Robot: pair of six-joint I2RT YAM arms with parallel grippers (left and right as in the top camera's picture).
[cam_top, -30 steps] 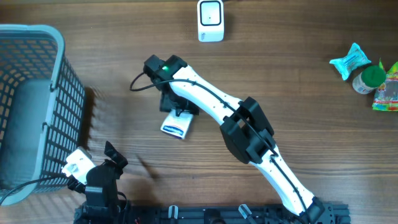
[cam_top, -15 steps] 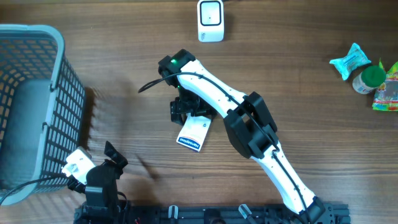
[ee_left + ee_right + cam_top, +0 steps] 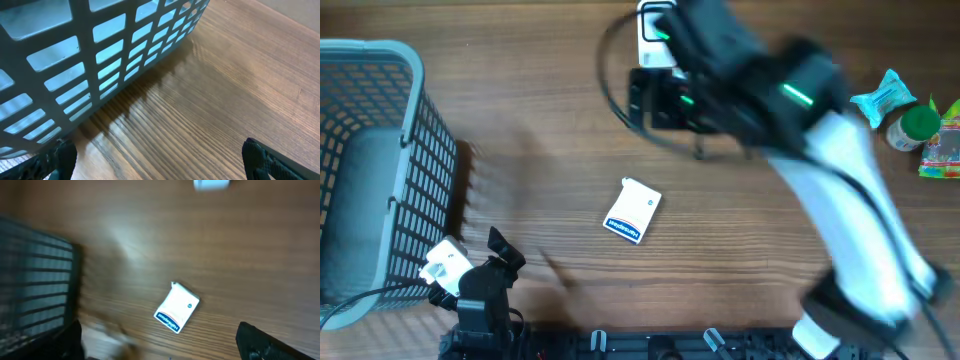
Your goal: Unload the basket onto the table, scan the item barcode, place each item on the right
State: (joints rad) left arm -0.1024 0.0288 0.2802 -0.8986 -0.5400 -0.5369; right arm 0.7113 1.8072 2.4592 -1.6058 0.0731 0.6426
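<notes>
The item, a small white packet [image 3: 633,212] with a blue stripe, lies flat and alone on the wooden table near its middle. In the right wrist view the packet [image 3: 176,307] sits on the wood just above the gap between the fingers. My right gripper [image 3: 162,345] is open and empty, high above the table. From overhead the right gripper [image 3: 665,100] is a blur close to the white scanner [image 3: 658,30], which it partly hides. The left gripper [image 3: 500,250] rests open at the front left beside the basket; the left gripper [image 3: 162,162] holds nothing.
A grey mesh basket [image 3: 380,160] fills the left side, and its wall [image 3: 100,60] stands close ahead of the left fingers. At the back right lie a teal packet [image 3: 883,97], a green-lidded jar [image 3: 917,125] and a colourful pouch [image 3: 945,145].
The right gripper opened and let go of the packet, then swung up and toward the scanner at the back. The packet now lies free on the table. The left arm has not moved.
</notes>
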